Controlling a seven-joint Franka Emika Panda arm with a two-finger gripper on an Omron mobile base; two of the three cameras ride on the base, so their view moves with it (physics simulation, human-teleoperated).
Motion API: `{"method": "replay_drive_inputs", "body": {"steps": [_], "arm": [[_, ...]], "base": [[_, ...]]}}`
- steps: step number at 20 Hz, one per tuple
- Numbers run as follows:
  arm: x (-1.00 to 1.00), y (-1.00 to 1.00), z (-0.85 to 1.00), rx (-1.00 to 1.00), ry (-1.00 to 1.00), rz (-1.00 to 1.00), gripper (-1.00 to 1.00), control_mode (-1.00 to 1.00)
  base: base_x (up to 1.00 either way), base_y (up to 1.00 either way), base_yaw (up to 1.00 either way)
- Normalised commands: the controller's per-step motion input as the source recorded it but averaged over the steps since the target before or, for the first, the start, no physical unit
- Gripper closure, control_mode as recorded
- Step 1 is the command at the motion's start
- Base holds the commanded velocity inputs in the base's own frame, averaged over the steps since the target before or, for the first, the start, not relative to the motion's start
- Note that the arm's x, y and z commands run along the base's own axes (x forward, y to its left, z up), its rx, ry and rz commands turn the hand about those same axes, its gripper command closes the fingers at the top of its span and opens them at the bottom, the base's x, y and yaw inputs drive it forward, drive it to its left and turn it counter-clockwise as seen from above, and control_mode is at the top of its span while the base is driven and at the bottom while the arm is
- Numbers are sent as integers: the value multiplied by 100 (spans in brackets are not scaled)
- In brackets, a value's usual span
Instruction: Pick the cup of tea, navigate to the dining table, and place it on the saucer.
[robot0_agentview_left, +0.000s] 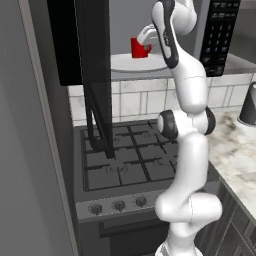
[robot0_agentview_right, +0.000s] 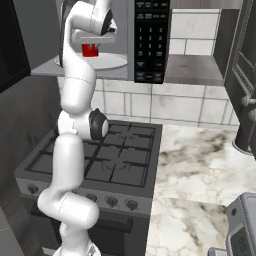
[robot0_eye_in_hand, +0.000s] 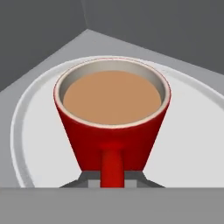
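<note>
The cup of tea (robot0_eye_in_hand: 111, 127), a small red mug with brown liquid, stands on a white round plate (robot0_eye_in_hand: 192, 144) inside an open microwave above the stove. Its handle points toward the hand camera. My gripper (robot0_eye_in_hand: 112, 181) reaches into the microwave at cup height, and its fingertips press against both sides of the handle, shut on it. From the base the cup (robot0_agentview_left: 140, 48) (robot0_agentview_right: 90, 50) sits just under the hand (robot0_agentview_left: 146, 36) (robot0_agentview_right: 91, 40). The dining table and the saucer are out of view.
The microwave's black door (robot0_agentview_left: 95, 75) hangs open to the left, and its keypad panel (robot0_agentview_right: 151, 40) is on the right. Below are a gas stove (robot0_agentview_right: 110, 160) and a marble worktop (robot0_agentview_right: 200, 165) with a toaster (robot0_agentview_right: 245, 225) and a dark appliance (robot0_agentview_left: 248, 105).
</note>
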Motion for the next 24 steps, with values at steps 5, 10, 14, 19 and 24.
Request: {"method": "replay_drive_inputs", "body": {"steps": [5,10,14,19,24], "arm": [[-100,20,-5,0,0,-1,100,-100],[-100,0,-24,0,-3,-7,100,-100],[-100,0,-41,0,-12,-10,100,-100],[-100,1,-59,0,-22,-12,100,-100],[-100,5,-90,0,-32,-14,100,-100]], "base": [[0,0,0],[0,0,0],[0,0,0],[0,0,0],[0,0,0]]}}
